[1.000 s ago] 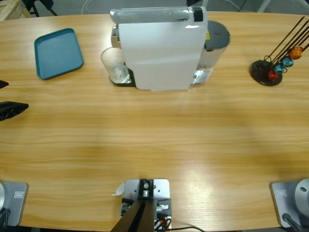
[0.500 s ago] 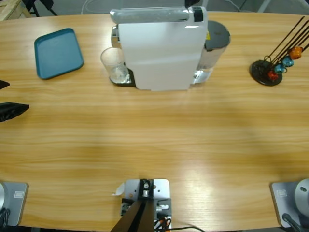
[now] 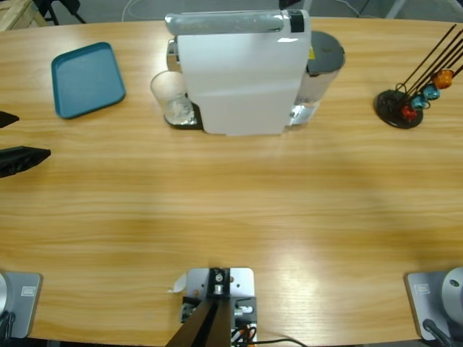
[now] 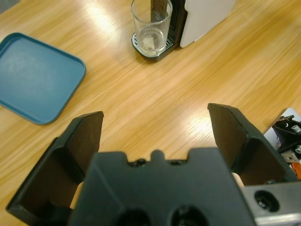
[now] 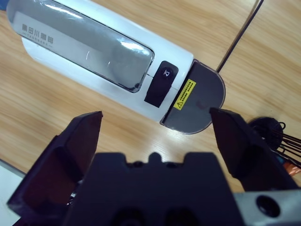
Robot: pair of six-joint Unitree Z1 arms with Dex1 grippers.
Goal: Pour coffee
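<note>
Both grippers hang wide open, holding nothing.
Left gripper (image 4: 155, 127) faces the glass (image 4: 151, 24); right gripper (image 5: 157, 129) hovers over the coffee machine (image 5: 89, 56).

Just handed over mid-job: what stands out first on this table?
The white coffee machine at the table's far middle dominates, with a clear glass on its drip tray at its left side. A blue tray lies at far left and a mug rack at far right. The left pincer comes in open at the left edge, pointing toward the glass.
</note>
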